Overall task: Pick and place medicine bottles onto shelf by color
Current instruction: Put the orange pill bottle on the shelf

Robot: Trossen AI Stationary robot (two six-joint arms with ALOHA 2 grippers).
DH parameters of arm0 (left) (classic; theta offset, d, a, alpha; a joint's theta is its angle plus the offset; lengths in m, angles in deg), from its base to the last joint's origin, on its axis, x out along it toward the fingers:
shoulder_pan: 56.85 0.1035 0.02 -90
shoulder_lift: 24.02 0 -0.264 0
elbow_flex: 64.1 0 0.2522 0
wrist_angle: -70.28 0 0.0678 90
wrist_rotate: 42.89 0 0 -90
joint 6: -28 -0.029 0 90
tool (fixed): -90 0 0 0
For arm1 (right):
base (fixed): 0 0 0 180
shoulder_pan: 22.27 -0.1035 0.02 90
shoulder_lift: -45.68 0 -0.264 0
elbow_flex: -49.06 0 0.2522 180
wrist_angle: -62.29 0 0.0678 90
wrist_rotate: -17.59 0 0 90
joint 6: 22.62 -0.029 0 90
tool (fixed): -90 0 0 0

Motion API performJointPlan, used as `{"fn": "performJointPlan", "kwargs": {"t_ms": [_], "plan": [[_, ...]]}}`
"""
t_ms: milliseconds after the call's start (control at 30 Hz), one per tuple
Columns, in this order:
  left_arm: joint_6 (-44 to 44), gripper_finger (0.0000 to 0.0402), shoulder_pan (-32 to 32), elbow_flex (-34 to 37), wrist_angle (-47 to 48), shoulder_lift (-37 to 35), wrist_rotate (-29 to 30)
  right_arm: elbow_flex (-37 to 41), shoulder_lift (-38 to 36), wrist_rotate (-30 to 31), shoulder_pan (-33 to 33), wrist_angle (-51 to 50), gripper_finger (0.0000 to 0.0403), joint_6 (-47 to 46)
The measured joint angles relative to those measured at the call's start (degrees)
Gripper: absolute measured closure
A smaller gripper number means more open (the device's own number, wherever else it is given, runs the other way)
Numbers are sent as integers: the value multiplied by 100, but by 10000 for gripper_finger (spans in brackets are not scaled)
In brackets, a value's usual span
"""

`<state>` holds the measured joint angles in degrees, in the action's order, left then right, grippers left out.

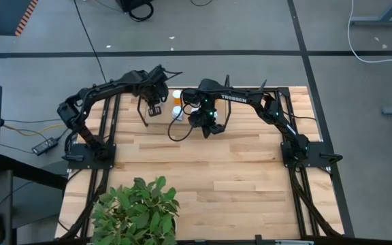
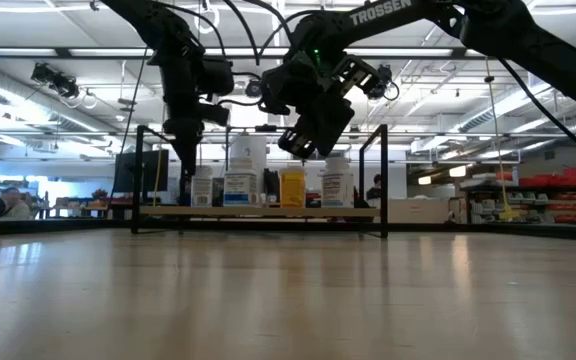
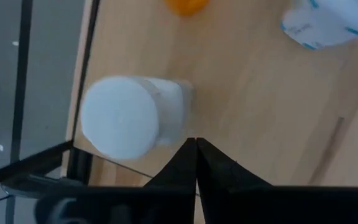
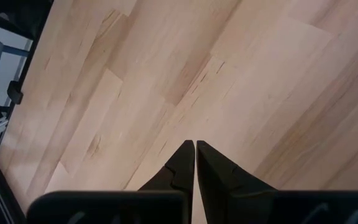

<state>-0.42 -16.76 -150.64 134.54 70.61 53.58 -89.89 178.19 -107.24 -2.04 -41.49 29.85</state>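
So nearest the camera there's just a leafy green potted plant (image 1: 136,209) sitting at the front edge of the pale wooden butcher-block tabletop (image 1: 203,177), well out of the way of anything the arms do. Most of the table between it and the action is bare wood.

Farther back, the right gripper (image 1: 209,128) hangs over bare tabletop just in front of the shelf, fingers pressed together and holding nothing; its wrist camera sees only planks under the shut tips (image 4: 194,152). My guess is it's parked clear of the bottles so it doesn't knock the row.

Beyond that is the low light-wood shelf with thin black metal uprights (image 2: 258,211) along the far edge of the table. The small medicine bottles (image 2: 268,186) stand upright on it in a row: white-bodied ones with printed labels toward one end, an orange-bodied one (image 2: 292,187) among them, another white one (image 2: 337,182) past it. From above I can pick out an orange one with a white cap (image 1: 177,96) between the two arms.

The left gripper (image 1: 154,109) is over the shelf's end, jaws also closed flat and empty. Its wrist camera looks down on a white-capped, white-bodied bottle (image 3: 126,115) standing just beside the black frame rail, close to the fingertips (image 3: 191,162) but not pinched. Looks to me like the sorting is mostly done, since I can't spot any bottle off the shelf.
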Motion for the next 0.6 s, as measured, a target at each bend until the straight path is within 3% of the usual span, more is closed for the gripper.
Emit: {"fn": "performJointPlan", "kwargs": {"t_ms": [167,600], "plan": [[59,387,-245,0,186,-259,-8,0,0,-122,60,0,380,244],[672,388,-1055,-2,183,-1005,-330,-20,-136,-454,547,55,380,-284]]}}
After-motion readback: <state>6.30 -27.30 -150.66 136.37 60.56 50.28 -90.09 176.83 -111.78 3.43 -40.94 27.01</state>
